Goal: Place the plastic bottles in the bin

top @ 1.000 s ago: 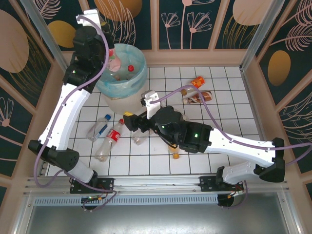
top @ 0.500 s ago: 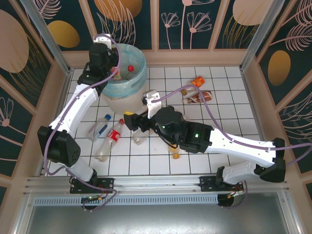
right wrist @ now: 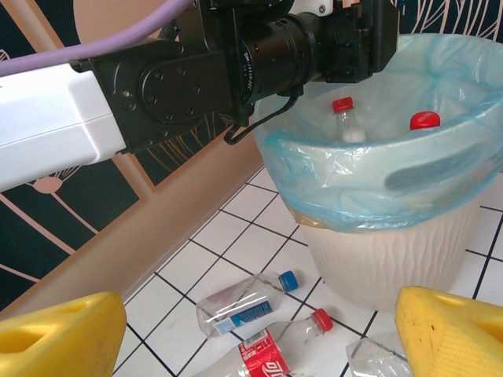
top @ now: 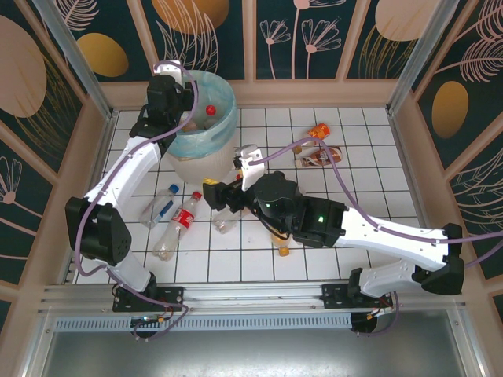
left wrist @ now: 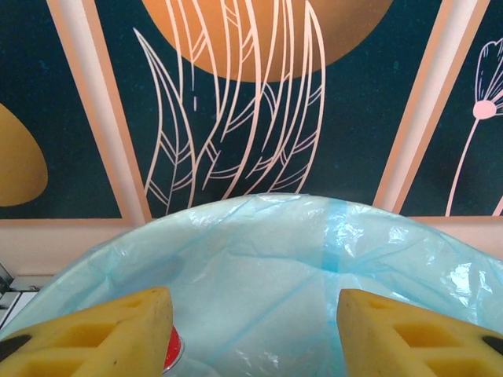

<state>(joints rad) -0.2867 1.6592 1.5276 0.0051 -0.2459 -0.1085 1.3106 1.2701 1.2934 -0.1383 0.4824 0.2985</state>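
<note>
Top external, bin [top: 228, 119]: back left on the tiled floor [top: 346, 181], a red-capped bottle [top: 210, 109] inside.
My left gripper [left wrist: 255, 334]: above the bin's blue bag, fingers apart, holding nothing.
My right gripper [right wrist: 255, 338]: spread wide, holding nothing, raised beside the bin.
Floor bottles: red-labelled bottle [top: 179, 224] and blue-capped bottle [top: 157, 209] lie side by side near the bin.

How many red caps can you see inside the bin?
2: left red cap tops a clear neck; right red cap sits beside it in the bin. Others may be hidden.
</note>
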